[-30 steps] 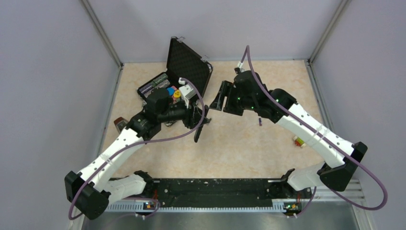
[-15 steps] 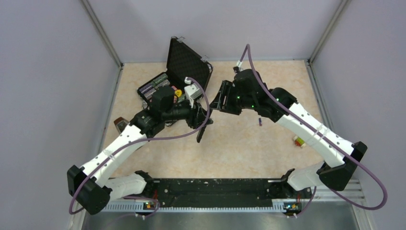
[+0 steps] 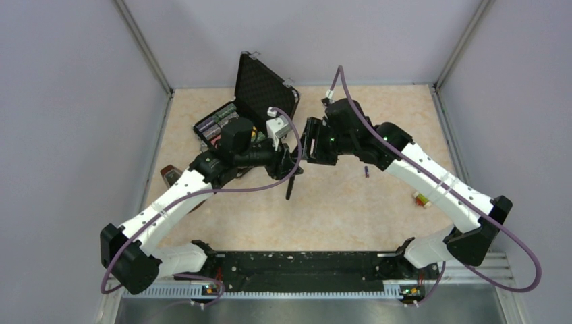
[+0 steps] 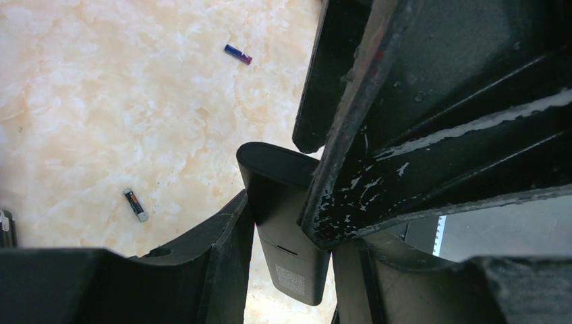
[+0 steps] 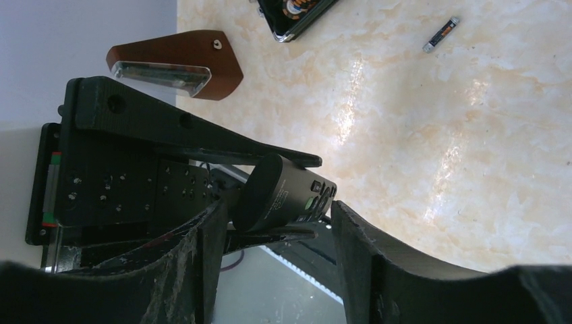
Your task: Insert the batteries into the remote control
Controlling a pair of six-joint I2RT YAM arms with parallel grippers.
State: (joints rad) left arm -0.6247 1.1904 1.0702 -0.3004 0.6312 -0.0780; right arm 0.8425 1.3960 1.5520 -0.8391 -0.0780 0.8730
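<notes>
Two robot arms meet above a marbled beige worktop [image 3: 337,216], just right of an open foam-lined case [image 3: 263,91]. The left claw [image 3: 289,170] is clamped on the remote control [image 4: 280,196], a slim black bar held off the worktop with one end hanging down. The right claw [image 5: 278,210] has its fingers apart and straddles the remote's free end. A sliver of gap shows on at least one side, so it does not seem to grip.

Neither battery is loaded. One battery [image 4: 135,204], grey with an orange band, lies on the worktop close to the case. The other battery [image 4: 238,54], purple-blue, lies farther from the case, beyond the remote.

The step in hand looks like a handover or a shared hold of the remote. To do it well, the right claw should close squarely across the remote's narrow sides, clear of the left claw's fingers. It should also stay off the seamed back panel, which is probably the battery cover. The left claw should hold firm until the second grip is sure, so that the bar neither twists nor drops.

Compared with half a second earlier, the left arm has carried the remote away from the case and the right claw has come in towards it. This closed the gap between them. The farther battery has not moved.
</notes>
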